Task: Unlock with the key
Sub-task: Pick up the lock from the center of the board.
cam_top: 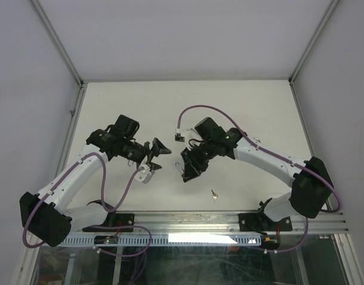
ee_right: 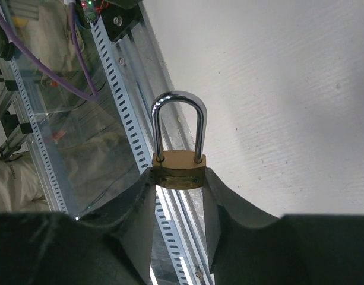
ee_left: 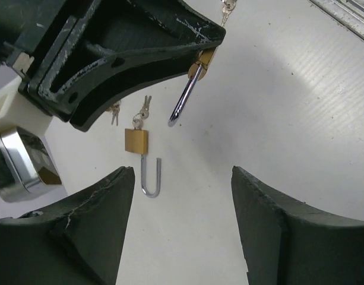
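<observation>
My right gripper [ee_right: 179, 177] is shut on the brass body of a padlock [ee_right: 178, 169]. Its chrome shackle [ee_right: 179, 101] is closed and points toward my left gripper. In the left wrist view the same padlock [ee_left: 203, 59] hangs from the right gripper's fingertips above the table. A small key [cam_top: 214, 193] lies on the table near the front rail, also visible as the key [ee_left: 227, 7]. My left gripper [cam_top: 160, 151] is open and empty, just left of the right gripper [cam_top: 187, 169]. Its fingers [ee_left: 104, 202] frame table and an open padlock's shackle.
A second brass padlock [ee_left: 136, 141] lies on the table with its shackle [ee_left: 151, 178] swung open and keys [ee_left: 143, 111] at its base. Another small key [ee_left: 114, 113] lies beside it. A chrome and white object [ee_left: 21, 160] sits at the left. The slotted metal rail [ee_right: 125, 113] borders the near edge.
</observation>
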You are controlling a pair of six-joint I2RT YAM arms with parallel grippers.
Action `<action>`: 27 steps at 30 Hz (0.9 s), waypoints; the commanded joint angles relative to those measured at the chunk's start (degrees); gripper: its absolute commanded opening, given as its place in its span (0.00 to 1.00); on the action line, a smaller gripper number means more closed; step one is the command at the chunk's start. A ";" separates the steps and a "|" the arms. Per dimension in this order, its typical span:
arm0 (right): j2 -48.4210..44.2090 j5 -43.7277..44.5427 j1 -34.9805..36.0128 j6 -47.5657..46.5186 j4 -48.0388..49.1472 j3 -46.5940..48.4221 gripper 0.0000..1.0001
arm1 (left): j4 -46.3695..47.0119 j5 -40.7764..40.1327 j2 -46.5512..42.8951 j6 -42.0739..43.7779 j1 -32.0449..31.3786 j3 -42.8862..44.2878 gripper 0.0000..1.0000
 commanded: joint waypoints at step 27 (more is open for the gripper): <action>0.54 -5.10 1.93 -3.74 2.23 6.76 0.00 | 1.07 3.80 3.59 19.15 -9.40 3.42 0.09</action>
